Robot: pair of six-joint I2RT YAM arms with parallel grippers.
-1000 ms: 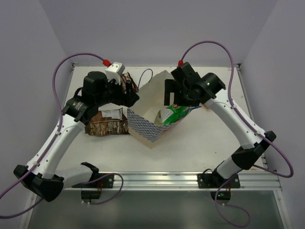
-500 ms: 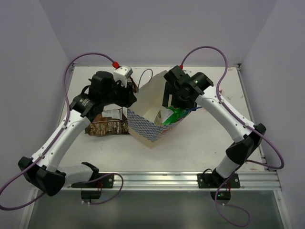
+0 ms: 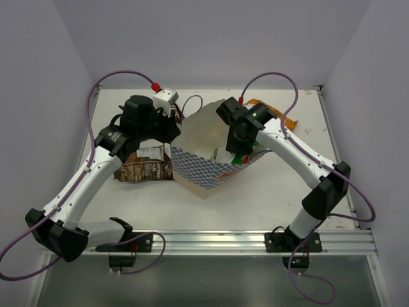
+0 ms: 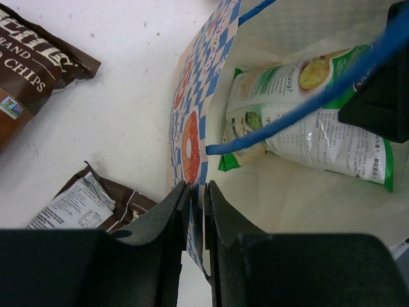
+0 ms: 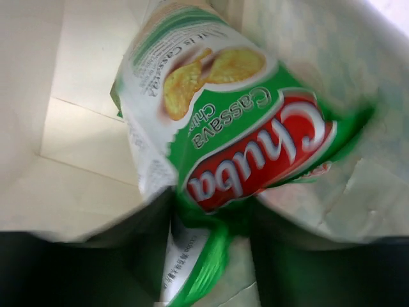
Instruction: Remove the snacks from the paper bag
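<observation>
The paper bag (image 3: 197, 170) lies open-mouthed at mid-table. My left gripper (image 3: 174, 132) is shut on its left wall, the checked paper (image 4: 190, 131) pinched between the jaws (image 4: 197, 188). Inside lies a green-and-white snack packet (image 4: 307, 121); a blue cord handle (image 4: 287, 105) crosses above it. My right gripper (image 3: 235, 148) reaches into the bag, its jaws (image 5: 214, 224) closed around the crumpled lower end of that packet (image 5: 223, 141). Two dark brown snack packets (image 3: 144, 169) lie left of the bag. An orange-yellow packet (image 3: 281, 115) lies behind the right arm.
In the left wrist view one brown chips packet (image 4: 32, 70) lies at upper left and the other (image 4: 89, 204) beside the fingers. The bag's cream inner walls (image 5: 70, 96) surround the right gripper. Grey walls close the table's far and side edges.
My right gripper has dropped deeper into the bag and closed on the green packet. The left jaws have closed on the bag's wall. The orange packet has come into view.
</observation>
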